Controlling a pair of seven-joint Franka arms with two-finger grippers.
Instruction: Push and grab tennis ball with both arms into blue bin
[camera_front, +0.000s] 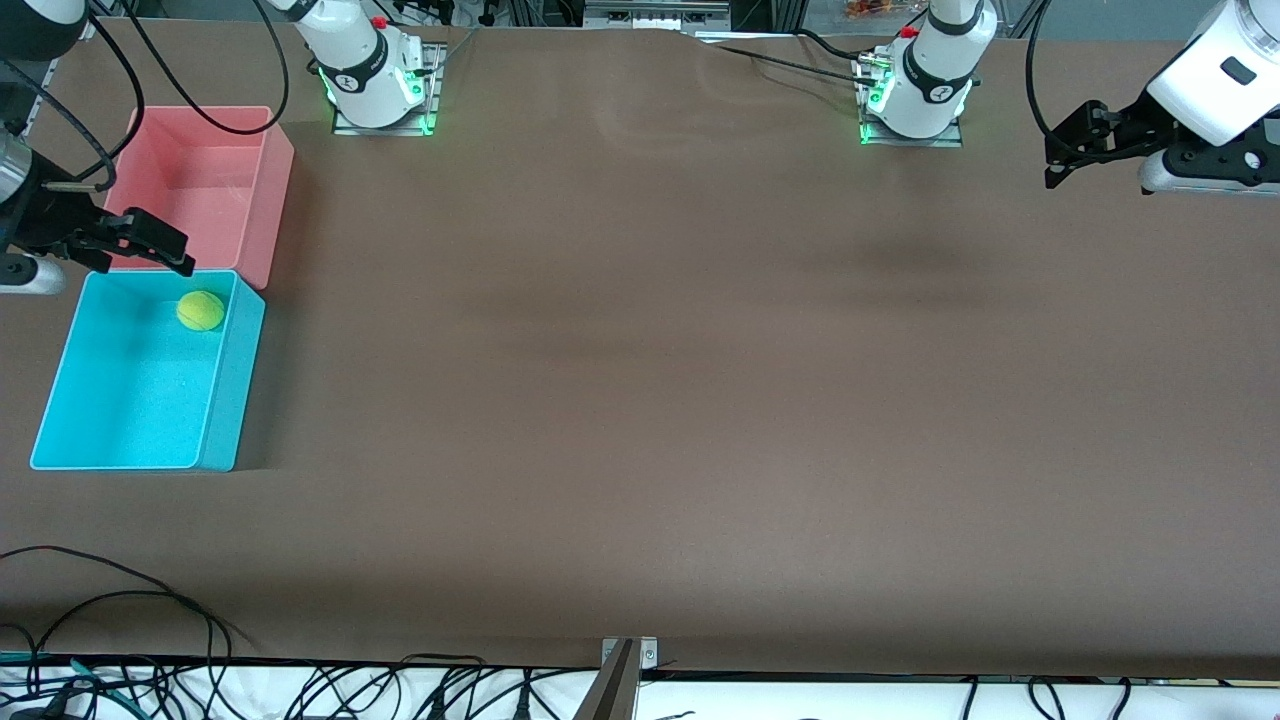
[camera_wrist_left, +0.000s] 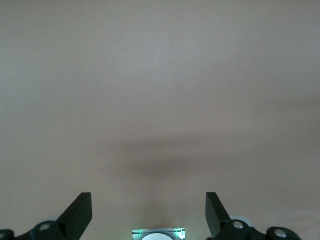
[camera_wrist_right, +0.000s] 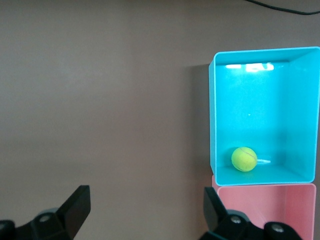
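Front view shows the tennis ball (camera_front: 201, 310) lying inside the blue bin (camera_front: 60, 385), on the bin's floor close to the wall that adjoins the pink bin (camera_front: 275, 200) and toward the corner nearest the middle of the tabletop (camera_front: 650, 400). Both bins sit at the right arm's end of the tabletop, touching or nearly touching, the blue one nearer to the front camera. The right gripper (camera_front: 150, 240) hangs in the air over bare tabletop beside the two bins, its jaws spread and holding nothing. Right wrist view looks down on the same spot: the tennis ball (camera_wrist_right: 244, 159) rests against the blue bin's (camera_wrist_right: 215, 110) inner wall next to the pink bin (camera_wrist_right: 265, 200), and the right gripper (camera_wrist_right: 145, 210) has its two black fingers (camera_wrist_right: 77, 205) wide apart with only brown tabletop (camera_wrist_right: 100, 100) between them. The left gripper (camera_front: 1065, 150) is raised over the left arm's end of the tabletop, well apart from the bins, and that arm is moving slowly. Left wrist view confirms that the left gripper (camera_wrist_left: 149, 212) has its jaws spread and empty, with bare tabletop (camera_wrist_left: 160, 75) and a soft shadow under them. Black cables (camera_front: 110, 600) trail along the tabletop edge nearest the front camera.
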